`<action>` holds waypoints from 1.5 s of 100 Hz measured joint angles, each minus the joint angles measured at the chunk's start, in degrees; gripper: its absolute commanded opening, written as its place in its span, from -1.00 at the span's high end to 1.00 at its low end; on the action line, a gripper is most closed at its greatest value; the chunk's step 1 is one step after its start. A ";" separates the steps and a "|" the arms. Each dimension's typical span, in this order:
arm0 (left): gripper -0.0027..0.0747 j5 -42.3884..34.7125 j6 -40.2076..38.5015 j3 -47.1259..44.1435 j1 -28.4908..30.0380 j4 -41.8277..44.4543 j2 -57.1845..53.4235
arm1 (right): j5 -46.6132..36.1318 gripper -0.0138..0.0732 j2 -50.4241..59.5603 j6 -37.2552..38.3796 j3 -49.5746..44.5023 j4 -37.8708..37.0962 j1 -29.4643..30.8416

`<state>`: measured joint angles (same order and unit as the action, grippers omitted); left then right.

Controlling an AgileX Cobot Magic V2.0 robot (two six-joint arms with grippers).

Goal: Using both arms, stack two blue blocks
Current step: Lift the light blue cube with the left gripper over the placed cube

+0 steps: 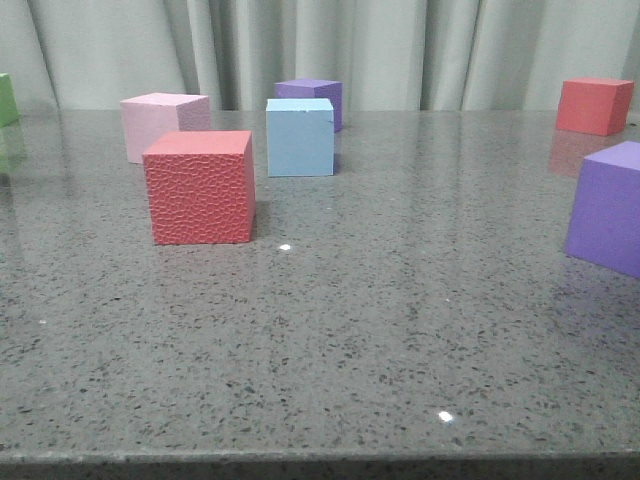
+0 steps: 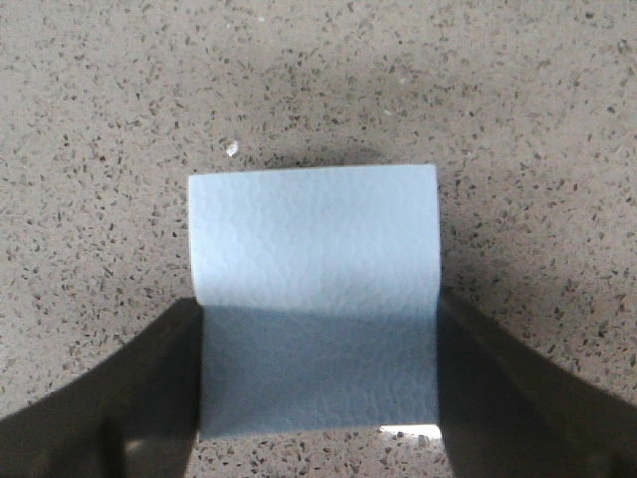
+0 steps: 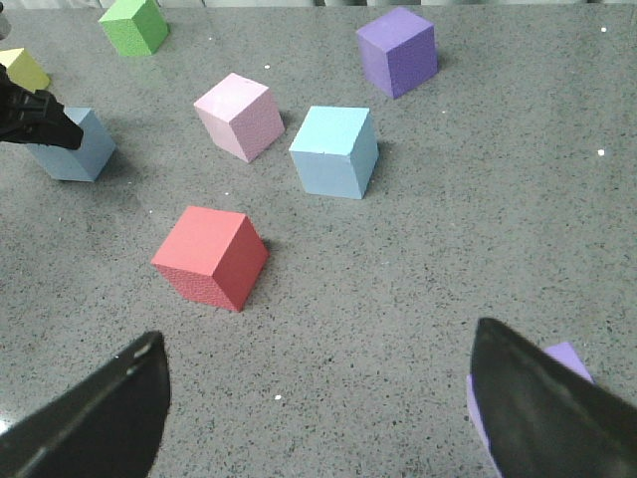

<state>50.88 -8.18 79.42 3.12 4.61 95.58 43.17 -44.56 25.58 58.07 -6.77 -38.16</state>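
While astride one blue block (image 2: pixel 314 299), left claw (image 2: pixel 317 383) low.

The left gripper (image 2: pixel 318 398) is closing around a blue block (image 2: pixel 314 299), one dark finger (image 2: pixel 119 398) beside each side face, low over the surface (image 2: pixel 100 100). The right gripper (image 3: pixel 318 398) hangs high above the surface with its fingers (image 3: pixel 90 418) spread wide apart and nothing between them.
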 measured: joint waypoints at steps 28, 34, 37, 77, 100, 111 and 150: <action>0.33 -0.13 0.00 0.00 0.00 0.00 0.00 | 0.00 -0.73 0.00 -0.12 0.00 0.00 0.00; 0.36 -0.13 0.00 0.09 0.00 0.00 0.00 | 0.04 -0.73 0.00 -0.12 0.00 0.00 0.00; 0.36 -0.13 0.00 0.13 0.00 0.00 0.00 | 0.04 -0.73 0.00 -0.12 0.00 0.00 0.00; 0.36 3.43 0.00 10.71 -1.73 -2.11 -1.29 | 0.26 -0.73 0.00 -0.12 0.00 0.00 0.00; 0.36 4.96 -1.97 18.88 -8.26 -2.41 -1.29 | 0.26 -0.73 0.00 -0.12 0.00 0.00 0.00; 0.36 4.84 -6.39 21.33 -11.64 -2.54 -1.29 | 0.26 -0.73 0.00 -0.12 0.00 0.00 0.00; 0.36 4.84 -14.48 29.91 -25.57 -2.80 6.11 | 0.46 -0.73 0.00 -0.12 0.00 0.00 0.00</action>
<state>55.72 -22.66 109.33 -22.45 1.81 101.70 43.63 -44.56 25.46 58.07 -6.77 -38.16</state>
